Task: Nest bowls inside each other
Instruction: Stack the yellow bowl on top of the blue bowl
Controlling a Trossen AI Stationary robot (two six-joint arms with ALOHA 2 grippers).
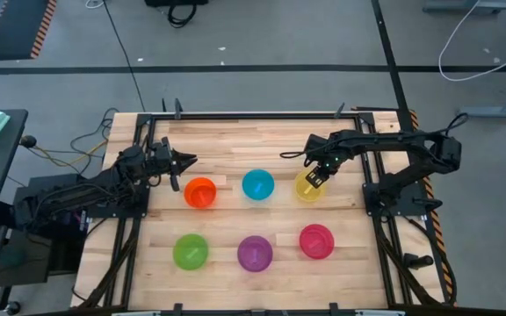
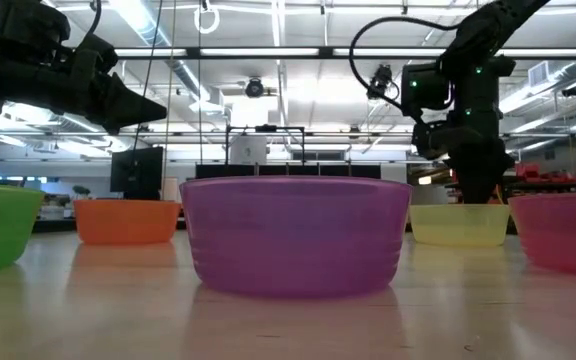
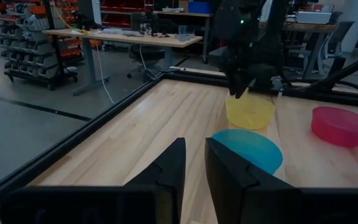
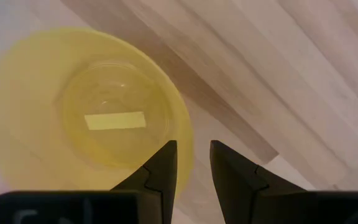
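Six bowls stand upright on their bases on the wooden table in two rows. The far row holds orange [image 1: 200, 192], blue [image 1: 257, 185] and yellow [image 1: 307, 188]; the near row holds green [image 1: 190, 251], purple [image 1: 255, 253] and pink-red [image 1: 316, 241]. My right gripper [image 1: 317, 177] is down at the yellow bowl [image 4: 104, 118] and open at its rim. My left gripper [image 1: 178, 168] hovers part open, left of the orange bowl and above the table. In the low view the purple bowl [image 2: 296, 235] hides the blue one. My right gripper [image 4: 194, 163] is at the yellow bowl's rim [image 4: 188, 146] on the side toward the table's far right. One finger [image 4: 163, 167] is inside the bowl and one finger [image 4: 232, 169] outside. It comes from above, pointing down. The bowl stands level on the table [image 2: 458, 225].
A black frame rail [image 1: 253, 115] runs along the table's far edge, with more rails along both sides. Bare wood lies between the two rows of bowls and along the far edge. Beyond the table are a workshop floor, desks and shelves.
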